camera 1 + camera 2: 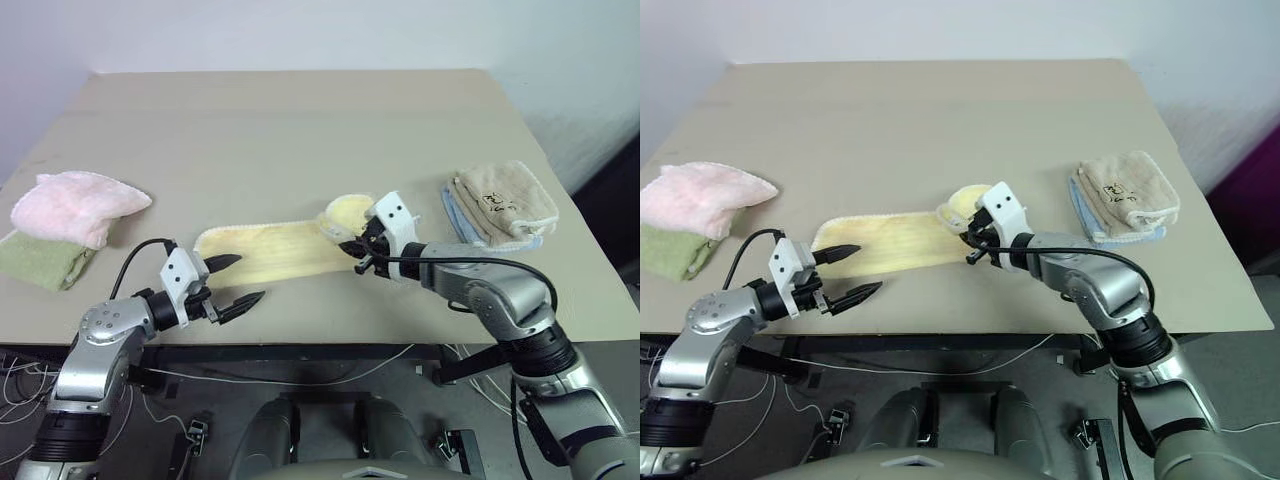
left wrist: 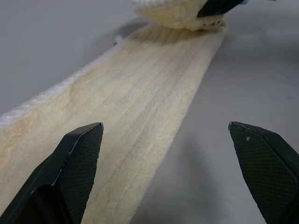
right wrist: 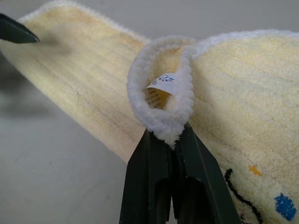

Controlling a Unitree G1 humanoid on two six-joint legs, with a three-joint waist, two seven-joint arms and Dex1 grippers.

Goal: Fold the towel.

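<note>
1. The towel (image 1: 275,252) — pale yellow terry cloth with a whitish hem — lies as a long strip near the front edge of the table (image 1: 300,130), between the two arms.
2. Its right end is lifted off the table and curled over itself; the right gripper (image 1: 360,252) has its two black fingers pinched together on the whitish hem there (the right wrist view shows the hem looped just above the fingertips, with a small printed label tucked inside the loop).
3. The same view shows a dark squiggle and small blue and orange marks on the cloth close to the pinched corner.
4. The left gripper (image 1: 236,284) hovers at the towel's left end with its fingers spread wide — one fingertip is over the cloth, the other over bare table, and nothing is between them.
5. A fluffy pink towel (image 1: 75,206) rests on a green cloth (image 1: 40,262) at the table's left side.
6. A folded beige towel (image 1: 505,203) with dark marks sits on a light blue cloth (image 1: 455,222) at the right side.
</note>
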